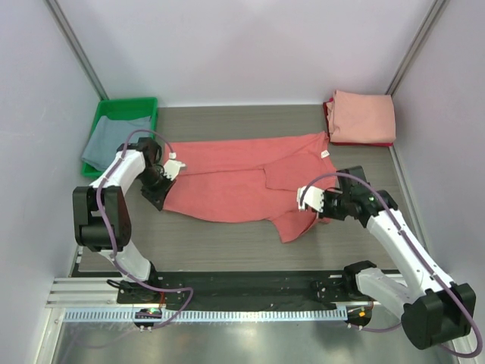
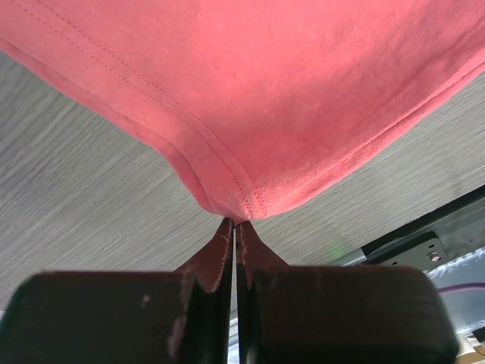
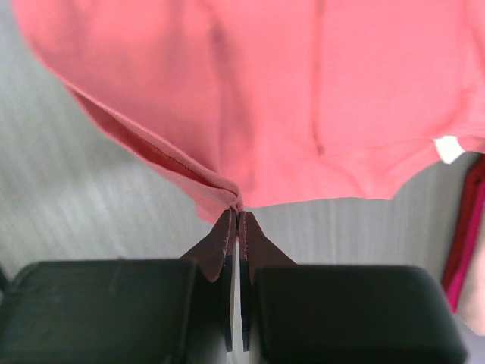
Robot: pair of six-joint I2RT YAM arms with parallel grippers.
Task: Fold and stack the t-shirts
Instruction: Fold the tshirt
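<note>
Checking the top view, I saw the coral-red t-shirt [image 1: 235, 178] lying spread on the table [image 1: 227, 243]; the left wrist view showed the left gripper [image 2: 235, 227] clamped on its hem corner, the right wrist view the right gripper [image 3: 236, 216] clamped on another edge, so I judged an even, taut lift best.
</note>
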